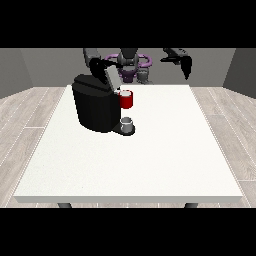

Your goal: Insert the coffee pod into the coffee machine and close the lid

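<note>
Coffee machine (pixel 95 107), lid (pixel 109 76) raised, stood below the hand at the view's left (pixel 96 65); finger state could not be told. The hand at the view's right (pixel 186 66) hung with straight fingers.

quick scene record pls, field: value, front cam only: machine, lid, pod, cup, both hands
coffee machine: black, on the white table, toward the view's left and far half
lid: raised, not closed
pod holder: red, at the machine's front top, facing the view's right
pod: cannot tell whether it is seated
cup: small, grey, on the machine's base under the red holder
hand at the view's left: behind the machine's top, by the lid; contact unclear
hand at the view's right: raised off the table, away from the machine, holding nothing, fingers pointing down
</note>
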Controlling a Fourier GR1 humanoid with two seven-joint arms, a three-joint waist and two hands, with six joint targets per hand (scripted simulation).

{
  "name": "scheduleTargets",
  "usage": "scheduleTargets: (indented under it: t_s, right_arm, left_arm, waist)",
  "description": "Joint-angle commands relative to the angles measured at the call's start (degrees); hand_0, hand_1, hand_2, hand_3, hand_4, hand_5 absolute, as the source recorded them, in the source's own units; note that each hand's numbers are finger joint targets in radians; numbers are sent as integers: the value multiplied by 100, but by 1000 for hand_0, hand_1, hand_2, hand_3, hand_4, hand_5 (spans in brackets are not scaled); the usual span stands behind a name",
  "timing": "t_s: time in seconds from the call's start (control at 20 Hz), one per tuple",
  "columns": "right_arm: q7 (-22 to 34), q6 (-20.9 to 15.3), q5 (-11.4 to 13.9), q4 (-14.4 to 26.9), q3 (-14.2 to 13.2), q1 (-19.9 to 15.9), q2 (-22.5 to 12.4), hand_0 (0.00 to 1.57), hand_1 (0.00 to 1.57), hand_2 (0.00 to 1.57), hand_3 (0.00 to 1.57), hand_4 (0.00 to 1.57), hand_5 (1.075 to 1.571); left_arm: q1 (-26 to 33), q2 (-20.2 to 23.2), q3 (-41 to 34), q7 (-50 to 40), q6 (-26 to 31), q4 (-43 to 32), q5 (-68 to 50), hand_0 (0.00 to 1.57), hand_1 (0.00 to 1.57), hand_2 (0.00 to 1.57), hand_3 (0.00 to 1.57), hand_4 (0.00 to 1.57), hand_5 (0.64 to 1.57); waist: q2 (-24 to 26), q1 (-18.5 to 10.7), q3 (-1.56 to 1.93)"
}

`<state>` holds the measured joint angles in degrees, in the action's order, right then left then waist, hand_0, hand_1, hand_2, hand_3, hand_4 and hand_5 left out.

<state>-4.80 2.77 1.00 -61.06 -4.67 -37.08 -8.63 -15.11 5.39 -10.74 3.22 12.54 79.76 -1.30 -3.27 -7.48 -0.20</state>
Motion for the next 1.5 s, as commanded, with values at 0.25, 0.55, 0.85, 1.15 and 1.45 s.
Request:
scheduleTargets:
  t_s: [0.25,0.55,0.85,1.15,1.45]
  right_arm:
    - [-22,-23,188,250,154,-245,155,0,0,0,0,77,1571]
    - [497,-83,431,102,465,-762,333,0,0,0,0,0,1571]
    - [178,-232,725,452,383,-1182,237,0,0,0,0,124,1571]
    - [-17,-86,658,444,397,-819,440,0,0,0,0,125,1571]
    - [-159,184,313,-134,1034,-334,847,0,0,0,0,259,1571]
  left_arm:
    - [64,88,-19,285,-13,-246,-73,0,0,0,0,0,1571]
    - [-125,401,-273,343,59,-593,-180,0,0,0,0,192,1571]
    - [-227,24,149,236,-197,-327,-19,0,0,0,0,181,1571]
    - [-142,323,-16,256,23,-287,-235,0,0,0,0,121,1571]
    - [448,-123,168,1006,-226,-637,-1,0,0,0,0,145,1571]
  waist:
    - [-169,38,19]
    - [-157,59,18]
    - [-347,-211,20]
    - [-29,-10,20]
    - [465,331,18]
